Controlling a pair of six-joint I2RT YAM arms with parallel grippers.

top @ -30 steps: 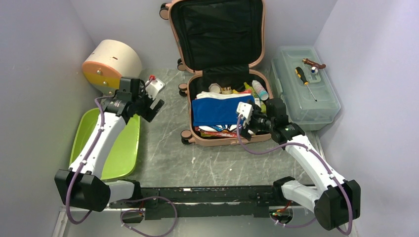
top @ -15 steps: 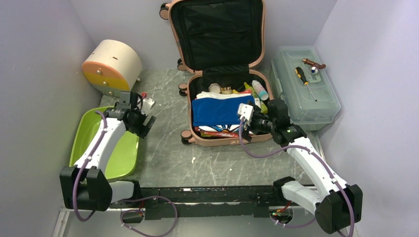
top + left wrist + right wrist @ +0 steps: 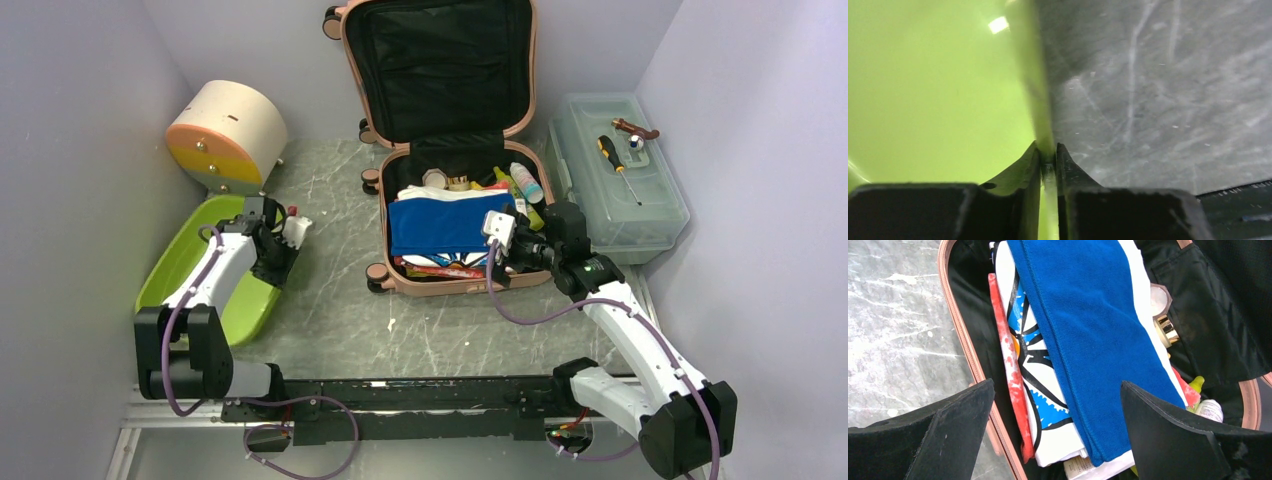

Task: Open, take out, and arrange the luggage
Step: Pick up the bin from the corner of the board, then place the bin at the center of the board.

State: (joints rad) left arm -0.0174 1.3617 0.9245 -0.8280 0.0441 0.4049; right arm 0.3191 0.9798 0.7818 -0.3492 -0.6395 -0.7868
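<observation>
Your left pincer [image 3: 1048,159] had just dropped and clenched on the rim of the lime-green plastic tray [image 3: 180,258], which should stage it for the contents. The salmon-pink hard-shell luggage [image 3: 440,284] lay open on the counter [image 3: 340,320], lid up behind, wheels left, long axis seemingly left-right. Your right pincer [image 3: 1057,385] hung released over its folded blue towel [image 3: 1088,315].

Robot lab, bare walls [image 3: 80,100] (lilac), marbled tabletop [image 3: 330,330]
</observation>
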